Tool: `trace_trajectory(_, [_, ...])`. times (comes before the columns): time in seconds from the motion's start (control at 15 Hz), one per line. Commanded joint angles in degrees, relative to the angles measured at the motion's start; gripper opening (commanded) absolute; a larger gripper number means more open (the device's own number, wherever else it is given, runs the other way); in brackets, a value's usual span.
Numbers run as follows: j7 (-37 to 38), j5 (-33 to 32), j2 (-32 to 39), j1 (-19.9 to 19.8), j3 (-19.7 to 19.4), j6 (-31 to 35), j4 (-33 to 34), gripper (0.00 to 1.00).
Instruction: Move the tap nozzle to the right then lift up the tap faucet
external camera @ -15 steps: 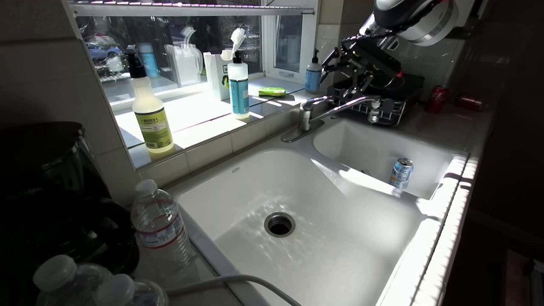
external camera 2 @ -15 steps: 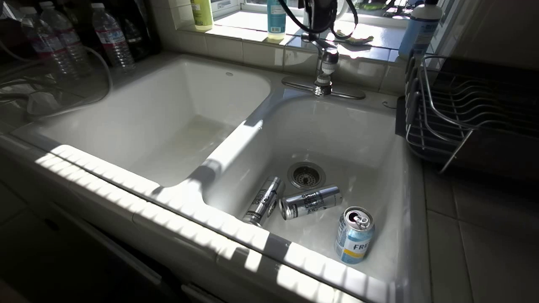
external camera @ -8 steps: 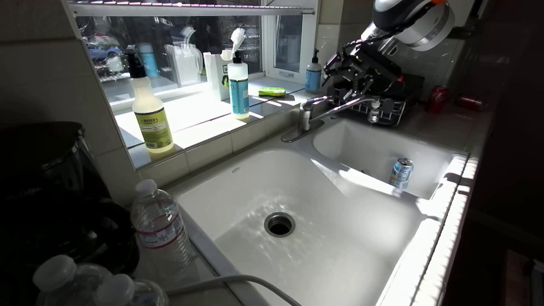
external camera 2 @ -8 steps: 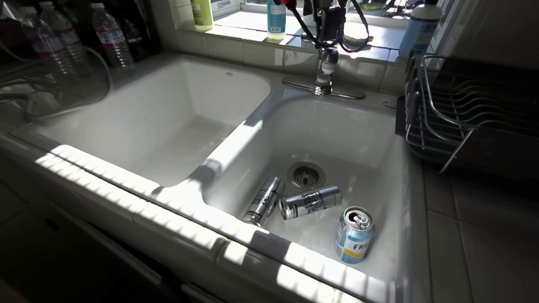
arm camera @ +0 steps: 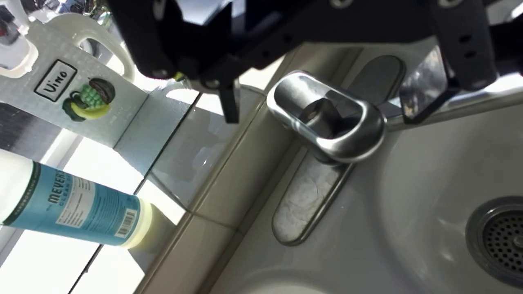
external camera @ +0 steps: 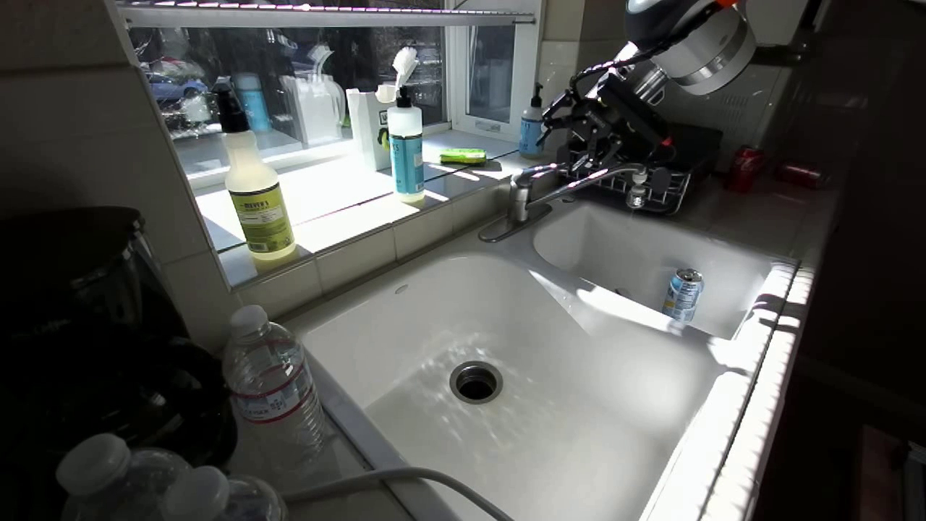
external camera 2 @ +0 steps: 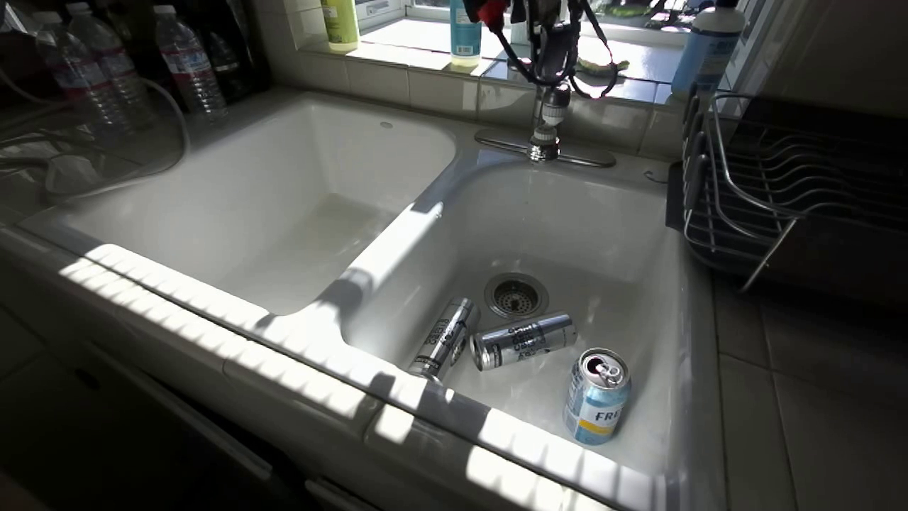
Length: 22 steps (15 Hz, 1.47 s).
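Note:
The tap faucet, a short chrome lever with an oblong opening, lies below and between my gripper's fingertips in the wrist view (arm camera: 361, 143). In an exterior view the lever (external camera: 540, 171) tops the stubby tap body. My gripper (arm camera: 323, 108) is open around the lever's far side, and nothing is gripped; contact cannot be told. The tap nozzle (external camera: 597, 176), a slim chrome spout, reaches over the can-holding basin. Its base end (arm camera: 476, 100) runs behind one finger in the wrist view. From the front, the nozzle's tip (external camera 2: 555, 103) points down, while the dark gripper mostly hides the lever.
A teal soap bottle (arm camera: 77, 200) and a white carton (arm camera: 45, 73) stand on the sill; a blue bottle (external camera: 531, 134) is close to the gripper. A dish rack (external camera 2: 697, 170) flanks the basin, which holds silver cans (external camera 2: 523, 342) and an upright blue can (external camera 2: 597, 397).
My gripper has shifted slightly left and down in an exterior view, staying open. Its cables hang lower in front of the tap. The nozzle and lever show no movement.

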Motion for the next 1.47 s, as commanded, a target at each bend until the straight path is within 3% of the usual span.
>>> trace_trajectory(0.0, [-1.5,3.2,2.4,-1.2,1.0,-2.4,2.7,1.00])
trace_trajectory(0.47, [-1.1,9.1,4.1,-2.0,1.1,-4.8,5.0,1.00])
trace_trajectory(1.4, [-1.8,17.7,7.1,-2.4,1.4,-2.8,8.6,1.00])
